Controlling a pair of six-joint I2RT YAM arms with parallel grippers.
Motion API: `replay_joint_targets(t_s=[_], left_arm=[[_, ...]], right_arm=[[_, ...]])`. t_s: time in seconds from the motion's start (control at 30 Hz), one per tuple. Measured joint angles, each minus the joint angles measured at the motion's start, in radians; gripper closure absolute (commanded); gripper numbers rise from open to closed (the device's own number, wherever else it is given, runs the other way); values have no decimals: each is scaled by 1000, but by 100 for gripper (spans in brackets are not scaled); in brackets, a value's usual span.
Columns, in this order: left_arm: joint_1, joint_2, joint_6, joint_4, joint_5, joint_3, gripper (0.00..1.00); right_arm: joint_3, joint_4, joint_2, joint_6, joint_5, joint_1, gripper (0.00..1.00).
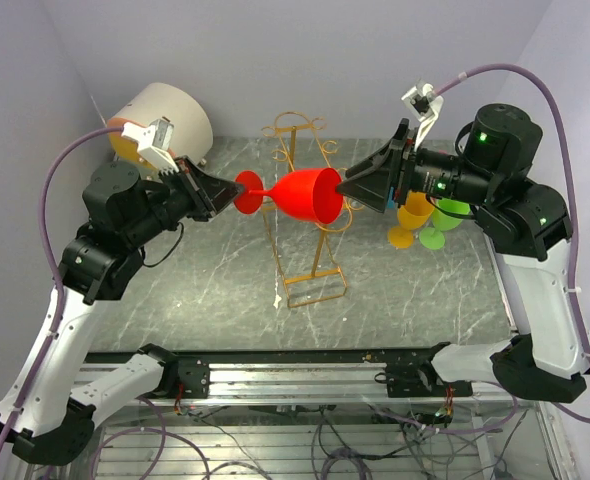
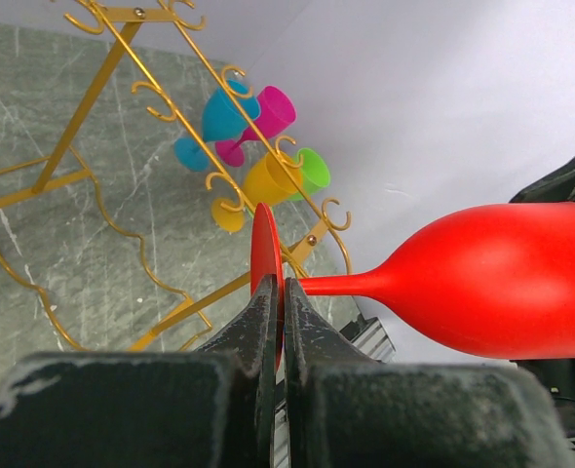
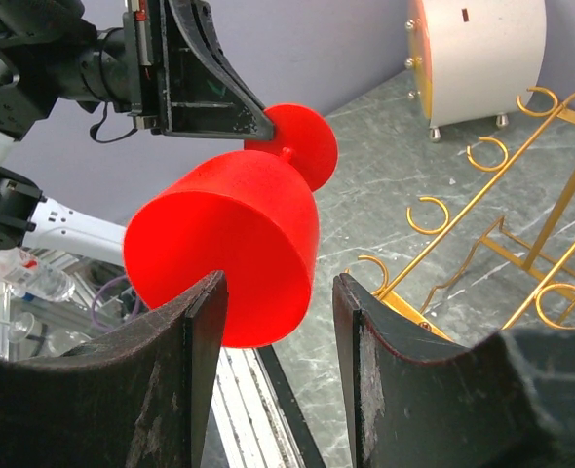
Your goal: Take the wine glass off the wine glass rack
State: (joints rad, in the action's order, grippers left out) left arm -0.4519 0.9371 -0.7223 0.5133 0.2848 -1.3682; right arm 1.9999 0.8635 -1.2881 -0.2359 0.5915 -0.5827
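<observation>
The red wine glass [image 1: 305,195] lies horizontally in the air, foot to the left and bowl to the right. My left gripper [image 1: 218,192] is shut on the edge of its round foot [image 2: 265,255]. My right gripper [image 1: 350,190] is open, its fingers either side of the bowl's rim [image 3: 224,263] without closing on it. The golden wire rack [image 1: 315,270] stands upright just behind and below the glass. In the left wrist view its hooked arm [image 2: 93,93] runs close behind the foot. I cannot tell whether they touch.
A white round appliance [image 1: 165,120] stands at the back left. Yellow [image 1: 412,218] and green [image 1: 445,225] glasses stand at the right under my right arm; blue [image 2: 224,117] and pink [image 2: 268,112] ones are beside them. A metal rail [image 1: 295,375] runs along the near edge.
</observation>
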Motion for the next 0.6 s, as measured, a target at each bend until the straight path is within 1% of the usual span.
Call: replay_joint_targets(t_s=[0.23, 0.3, 0.37, 0.43, 0.5, 0.6], left_arm=[[0, 8, -20, -39, 24, -2, 93], [0, 13, -23, -43, 31, -7, 93], [0, 18, -23, -47, 34, -11, 93], [0, 20, -23, -50, 35, -12, 92], [0, 23, -23, -52, 35, -12, 88], [0, 27, -23, -54, 35, -13, 76]], right_arm=[[-39, -15, -7, 0, 3, 0, 53], [-50, -24, -15, 0, 7, 0, 56], [-59, -34, -21, -1, 11, 0, 65], [-61, -40, -28, -5, 17, 0, 83], [-61, -49, -34, -11, 23, -1, 100], [-57, -46, -40, -12, -17, 0, 100]])
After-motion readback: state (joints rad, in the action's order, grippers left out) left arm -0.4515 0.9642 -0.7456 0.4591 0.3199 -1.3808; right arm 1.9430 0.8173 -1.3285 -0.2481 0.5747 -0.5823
